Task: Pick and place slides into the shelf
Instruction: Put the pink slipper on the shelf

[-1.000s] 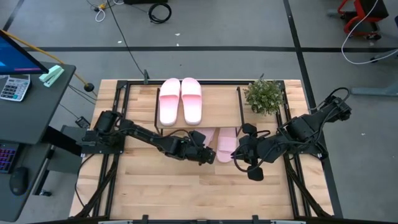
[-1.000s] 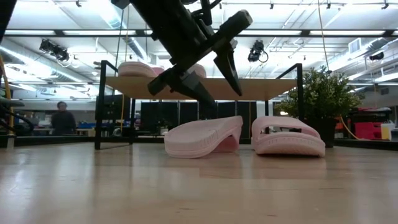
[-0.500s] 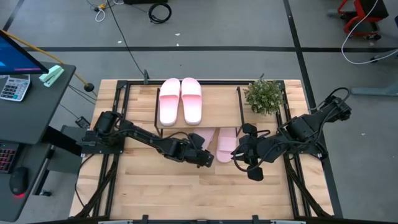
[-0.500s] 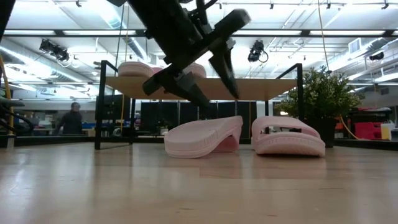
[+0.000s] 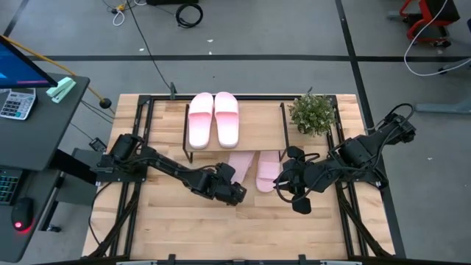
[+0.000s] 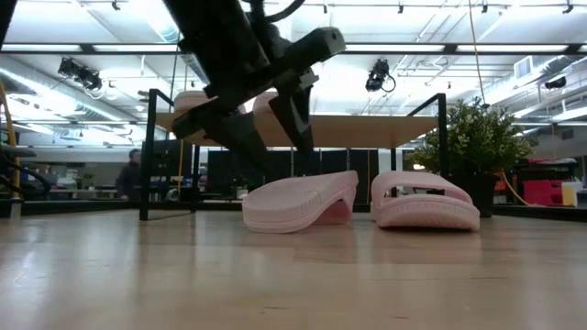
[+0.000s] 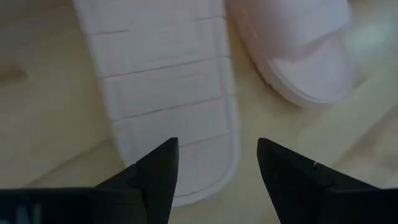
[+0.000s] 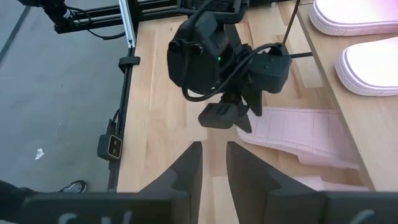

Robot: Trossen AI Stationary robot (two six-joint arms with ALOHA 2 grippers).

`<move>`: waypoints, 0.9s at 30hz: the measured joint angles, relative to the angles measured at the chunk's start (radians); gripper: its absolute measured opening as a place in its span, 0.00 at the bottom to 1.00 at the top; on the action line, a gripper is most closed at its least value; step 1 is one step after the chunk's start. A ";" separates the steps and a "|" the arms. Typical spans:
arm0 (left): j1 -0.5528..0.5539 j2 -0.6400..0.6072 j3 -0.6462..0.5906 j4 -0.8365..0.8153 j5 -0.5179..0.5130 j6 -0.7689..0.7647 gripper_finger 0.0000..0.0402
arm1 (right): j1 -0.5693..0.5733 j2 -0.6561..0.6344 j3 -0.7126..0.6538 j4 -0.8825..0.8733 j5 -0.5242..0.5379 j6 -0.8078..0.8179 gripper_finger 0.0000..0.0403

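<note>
The shelf stands at the table's far middle, with two pink slides lying side by side on its top board. Two more slides lie on the table at the shelf's near edge. One is turned sole up and tilted, its grooved sole showing. The other sits upright on its sole. My left gripper hovers open just near of the overturned slide, above the table. My right gripper waits right of the upright slide, its fingers a narrow gap apart.
A potted plant stands right of the shelf at the far edge. The shelf's black legs frame the space under the board. Bare wood stretches toward the near edge. A person moves in the room behind.
My left gripper has drawn back from over the overturned slide toward the table's near edge and a little left, staying open. Both slides on the table have stayed where they were.
</note>
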 joint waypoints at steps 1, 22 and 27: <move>-0.003 0.000 0.000 -0.015 -0.016 -0.016 0.55 | 0.000 0.000 0.000 0.000 0.000 0.000 0.20; -0.021 -0.067 0.001 -0.359 -0.088 -0.138 0.54 | 0.000 0.000 -0.001 -0.005 -0.014 0.027 0.20; 0.010 -0.072 0.000 -0.355 -0.024 -0.080 0.56 | 0.000 0.000 -0.001 -0.005 -0.014 0.027 0.20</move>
